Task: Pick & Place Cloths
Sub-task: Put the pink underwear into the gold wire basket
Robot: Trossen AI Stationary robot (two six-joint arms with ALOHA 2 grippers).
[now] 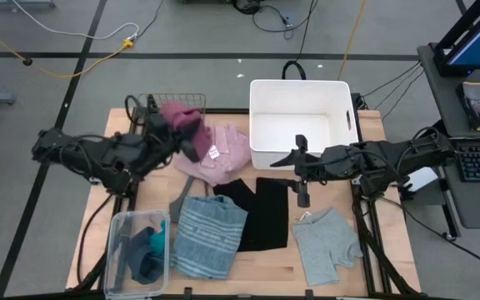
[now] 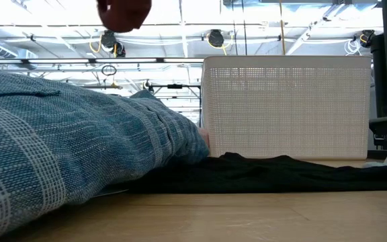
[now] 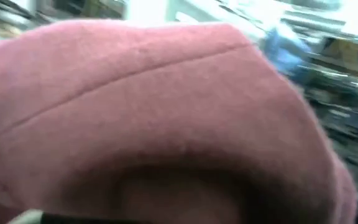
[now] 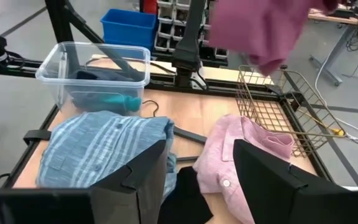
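Observation:
My left gripper (image 1: 188,140) is shut on a maroon cloth (image 1: 183,121), held in the air over the table's far left part, beside the wire basket (image 1: 173,103). The cloth fills the left wrist view (image 3: 166,112) and hides the fingers. Below it a pink shirt (image 1: 223,154) with a white tag lies flat on the table. A black cloth (image 1: 261,212), a blue striped cloth (image 1: 211,237) and a grey cloth (image 1: 327,242) lie spread nearer the front. My right gripper (image 1: 299,171) hovers open beside the white bin (image 1: 302,125), nothing between its fingers (image 4: 135,180). My left gripper holds the maroon cloth (image 4: 266,31) bunched, and the cloth itself covers the place of contact. The cloth is lifted clear of the table and hangs in loose folds above the pink shirt (image 4: 241,155) and the wire basket (image 4: 278,112).
A clear plastic box (image 1: 137,254) at the front left holds teal and dark blue pieces. A thin grey hanger (image 1: 186,196) lies between the pink shirt and the striped cloth. The white bin stands at the far middle, the wire basket at the far left.

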